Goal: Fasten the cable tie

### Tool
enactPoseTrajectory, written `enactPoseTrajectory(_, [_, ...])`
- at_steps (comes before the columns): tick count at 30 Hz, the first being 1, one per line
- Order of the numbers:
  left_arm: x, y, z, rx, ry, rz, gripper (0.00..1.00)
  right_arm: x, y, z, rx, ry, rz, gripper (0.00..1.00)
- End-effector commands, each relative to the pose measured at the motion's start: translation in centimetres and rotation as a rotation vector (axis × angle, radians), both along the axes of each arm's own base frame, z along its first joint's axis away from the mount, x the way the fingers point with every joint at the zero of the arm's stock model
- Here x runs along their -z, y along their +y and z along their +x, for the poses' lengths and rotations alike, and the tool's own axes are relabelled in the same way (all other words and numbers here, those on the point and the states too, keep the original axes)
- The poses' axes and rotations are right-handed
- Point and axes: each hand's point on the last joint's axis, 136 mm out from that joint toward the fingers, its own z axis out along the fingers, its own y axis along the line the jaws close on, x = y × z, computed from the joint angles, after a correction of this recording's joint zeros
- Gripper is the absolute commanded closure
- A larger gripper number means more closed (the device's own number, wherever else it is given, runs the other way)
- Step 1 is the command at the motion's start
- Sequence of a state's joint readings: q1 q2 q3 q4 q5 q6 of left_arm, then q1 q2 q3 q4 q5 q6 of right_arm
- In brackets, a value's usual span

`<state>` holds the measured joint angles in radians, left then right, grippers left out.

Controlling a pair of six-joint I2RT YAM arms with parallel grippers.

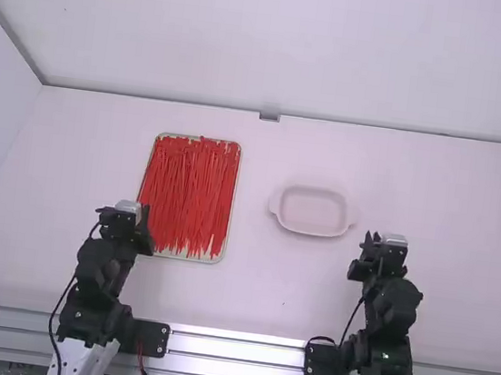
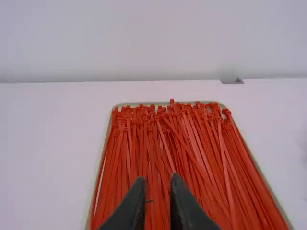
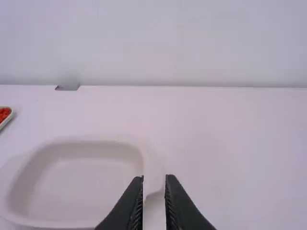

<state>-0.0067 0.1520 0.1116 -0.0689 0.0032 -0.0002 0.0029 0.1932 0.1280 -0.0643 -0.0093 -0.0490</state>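
Observation:
A heap of red cable ties (image 1: 188, 196) lies lengthwise on a beige tray (image 1: 234, 195) left of the table's middle. My left gripper (image 1: 143, 232) is raised at the tray's near left corner. In the left wrist view its fingertips (image 2: 157, 182) stand close together over the near ends of the ties (image 2: 182, 143), holding nothing. My right gripper (image 1: 369, 248) sits near the front right, just short of a white dish (image 1: 312, 211). The right wrist view has that gripper (image 3: 154, 179) shut and empty by the dish's (image 3: 72, 167) handle.
The white dish is empty and stands right of the tray. A small grey bracket (image 1: 269, 115) sits at the table's far edge against the back wall. White walls close the table at left and right. A metal rail (image 1: 231, 343) runs along the front.

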Motion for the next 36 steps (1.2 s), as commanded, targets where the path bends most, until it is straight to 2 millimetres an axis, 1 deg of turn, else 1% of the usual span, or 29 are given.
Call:
enactPoseTrajectory(1, [-1.7,-0.2,0.2,0.015,0.000,0.008,0.82,-2.2,0.2,0.3,-0.012,-0.007,-0.033,0.82])
enactPoseTrajectory(7, [-2.5,-0.9,0.7,0.042,0.088,-0.033,0.72,-3.0,1.0,0.9,-0.055,0.081,-0.081,0.72])
enactPoseTrajectory(9, [-2.7,-1.0,0.9,0.045,0.107,-0.035,0.70,-3.2,1.1,1.1,-0.058,0.102,-0.092,0.69])
enactPoseTrajectory(11, [-3.0,-1.0,1.3,0.048,0.140,-0.031,0.65,-3.7,1.1,1.6,-0.053,0.138,-0.110,0.65])
enactPoseTrajectory(12, [-3.1,-1.0,1.3,0.048,0.144,-0.031,0.64,-3.7,1.1,1.6,-0.053,0.142,-0.112,0.64])
enactPoseTrajectory(14, [-3.5,-1.0,1.8,0.046,0.180,-0.036,0.59,-4.1,1.5,2.3,-0.073,0.184,-0.142,0.59])
enactPoseTrajectory(18, [-4.2,-1.1,2.7,0.047,0.228,-0.040,0.51,-4.6,2.2,3.3,-0.102,0.240,-0.178,0.51])
enactPoseTrajectory(21, [-4.6,-1.2,3.4,0.052,0.261,-0.046,0.47,-5.3,2.6,4.4,-0.098,0.264,-0.157,0.45])
enactPoseTrajectory(23, [-5.0,-1.4,4.2,0.057,0.292,-0.051,0.40,-5.8,2.9,5.4,-0.097,0.293,-0.148,0.40])
enactPoseTrajectory(24, [-5.0,-1.4,4.3,0.057,0.295,-0.052,0.40,-5.8,3.0,5.5,-0.098,0.296,-0.150,0.40])
enactPoseTrajectory(26, [-5.2,-1.5,4.8,0.060,0.321,-0.055,0.36,-5.9,3.4,6.2,-0.110,0.320,-0.166,0.36])
enactPoseTrajectory(27, [-5.3,-1.6,5.3,0.064,0.343,-0.056,0.33,-6.0,3.9,6.9,-0.123,0.335,-0.175,0.33])
enactPoseTrajectory(29, [-5.3,-1.6,5.7,0.061,0.361,-0.059,0.30,-5.9,4.3,7.5,-0.134,0.346,-0.180,0.30])
enactPoseTrajectory(33, [-5.3,-1.1,6.9,0.032,0.410,-0.053,0.23,-5.0,5.2,8.6,-0.158,0.403,-0.226,0.23])
enactPoseTrajectory(36, [-5.2,-1.2,7.6,0.033,0.451,-0.057,0.18,-4.1,5.6,9.4,-0.149,0.451,-0.251,0.18])
